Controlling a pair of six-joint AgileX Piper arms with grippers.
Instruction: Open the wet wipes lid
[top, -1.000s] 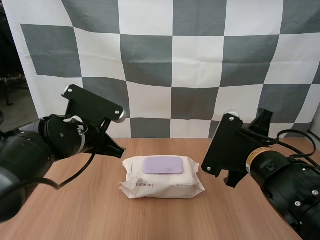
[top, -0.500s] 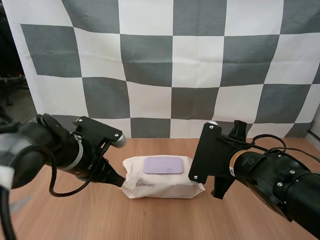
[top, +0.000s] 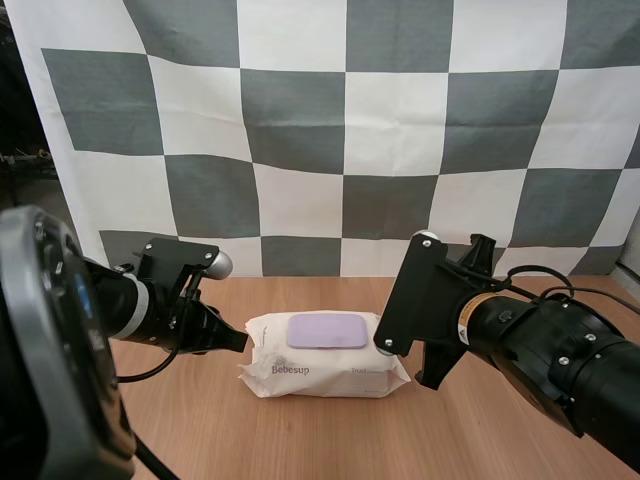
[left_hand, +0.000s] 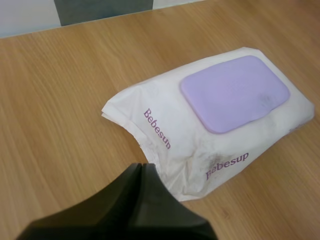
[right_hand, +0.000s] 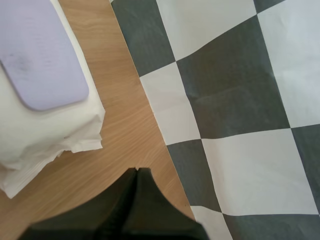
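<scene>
The pack of wet wipes (top: 325, 367) lay flat on the wooden table (top: 200, 430), about the middle of it in the high view, with its long sides running from 9 to 3 o'clock. Its lilac lid (top: 327, 330) sat shut and flush on the top face, nearer the pack's 12 o'clock edge. The white wrapper was creased, with crimped ends at 9 and 3 o'clock.

At the pack's 9 o'clock the left gripper (top: 240, 342) lay low over the table, its fingers pressed together into one dark wedge with nothing between them. The tip was at the crimped end, but whether it touched could not be told.

At the pack's 3 o'clock the right gripper (right_hand: 137, 172) was likewise closed on nothing, over bare wood just beside the other crimped end and apart from it.
</scene>
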